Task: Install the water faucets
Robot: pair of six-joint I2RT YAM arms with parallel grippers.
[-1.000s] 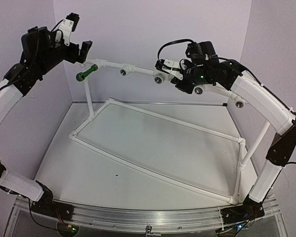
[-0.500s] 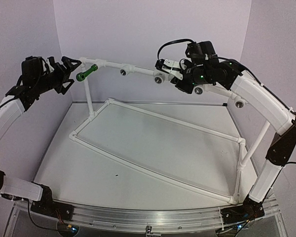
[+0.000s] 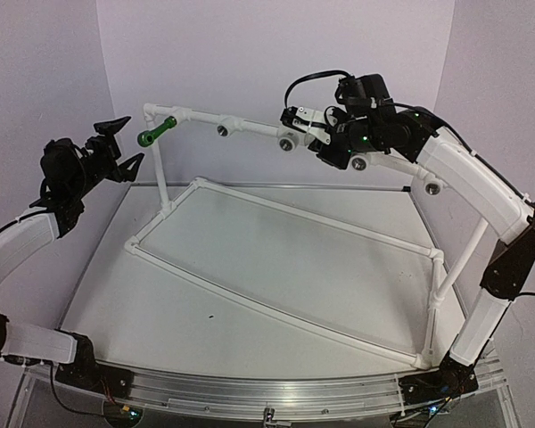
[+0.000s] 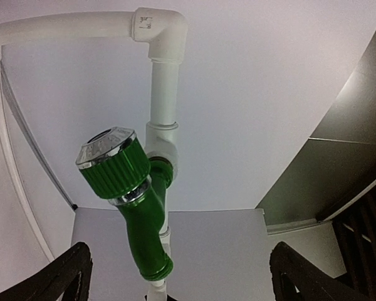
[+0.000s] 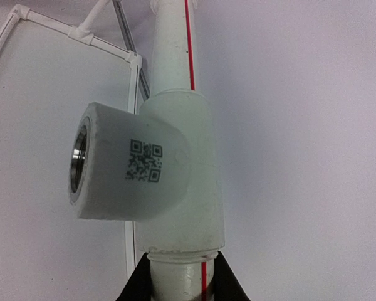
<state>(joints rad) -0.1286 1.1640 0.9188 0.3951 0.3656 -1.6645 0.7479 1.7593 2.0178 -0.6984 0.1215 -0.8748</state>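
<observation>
A green water faucet [image 3: 157, 130] with a silver round end sits screwed into the leftmost tee of the raised white pipe. In the left wrist view the faucet [image 4: 135, 207] hangs ahead, with its silver cap [image 4: 105, 142] facing me. My left gripper [image 3: 118, 143] is open and empty, to the left of the faucet and apart from it; its fingertips [image 4: 69, 276] show at the bottom corners. My right gripper [image 3: 308, 125] is shut on the white pipe [image 5: 175, 279], just beside a white tee fitting [image 5: 166, 182] with an empty socket [image 3: 287, 143].
More white tee fittings with dark sockets sit along the raised pipe [image 3: 224, 130], [image 3: 358, 163], [image 3: 433, 188]. A white pipe frame [image 3: 285, 259] lies on the table, with uprights at left [image 3: 161, 178] and right [image 3: 455, 267]. Purple walls close in on three sides.
My left arm has pulled away from the faucet's end of the pipe, moving down and left, gripper open. The right arm has not moved.
</observation>
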